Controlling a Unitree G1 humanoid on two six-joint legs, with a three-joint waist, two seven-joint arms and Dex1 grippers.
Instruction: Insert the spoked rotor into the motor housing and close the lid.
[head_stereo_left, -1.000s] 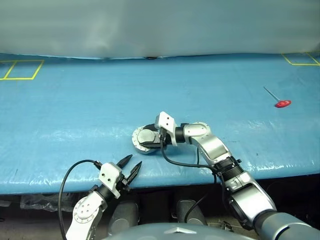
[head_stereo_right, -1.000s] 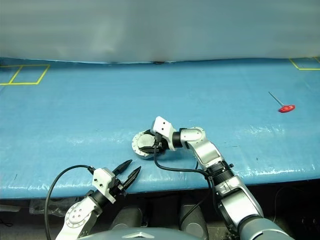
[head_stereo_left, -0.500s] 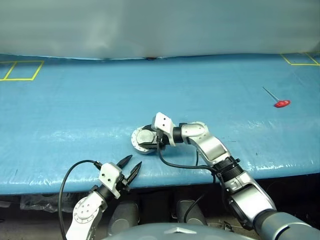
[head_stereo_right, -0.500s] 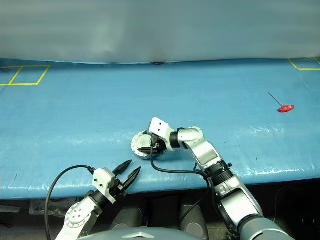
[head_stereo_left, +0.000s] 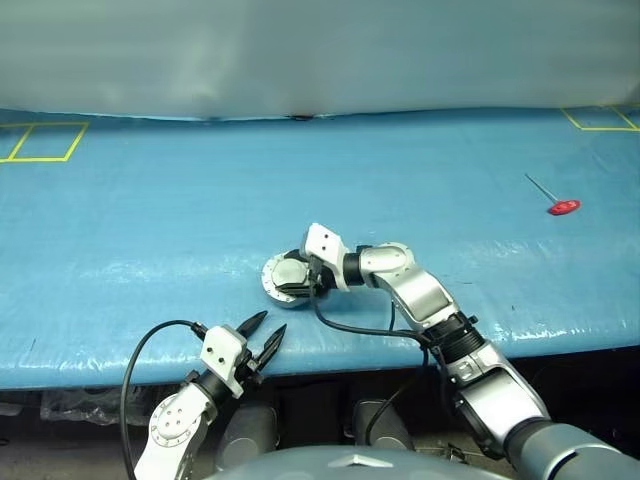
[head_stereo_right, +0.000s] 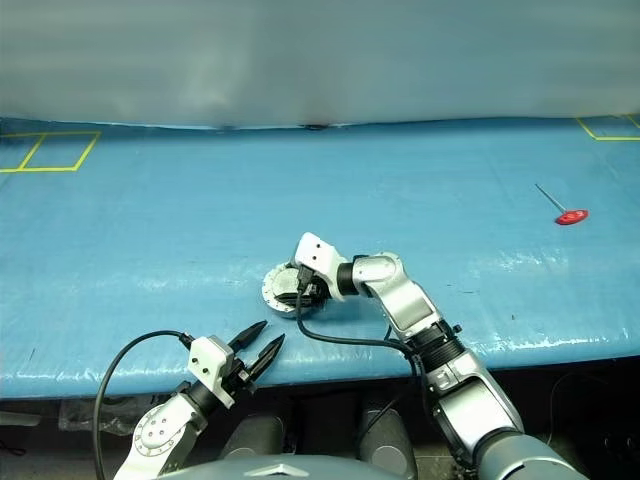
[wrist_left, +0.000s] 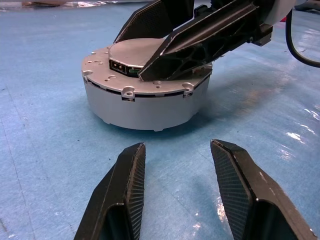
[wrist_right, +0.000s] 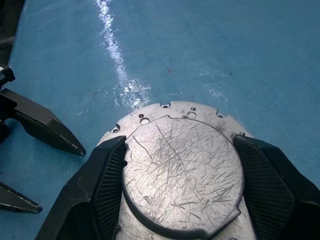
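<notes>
Blue table (head_stereo_left: 150, 220); right hand (wrist_right: 182, 180) clasps the lid (wrist_right: 182, 172), left hand (head_stereo_left: 262, 335) open.

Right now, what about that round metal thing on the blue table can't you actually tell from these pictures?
- Spoked rotor: whether it sits inside the motor housing; the lid covers the top.
- Lid's seating: the right gripper fingers straddle the lid's raised plate and hide its sides.
- Lid's near edge: cut off in the right wrist view.
- Red-handled tool: too small to identify.

Blue-covered table (head_stereo_left: 150, 200), yellow tape squares (head_stereo_left: 45, 140), grey wall (head_stereo_left: 320, 50)
</notes>
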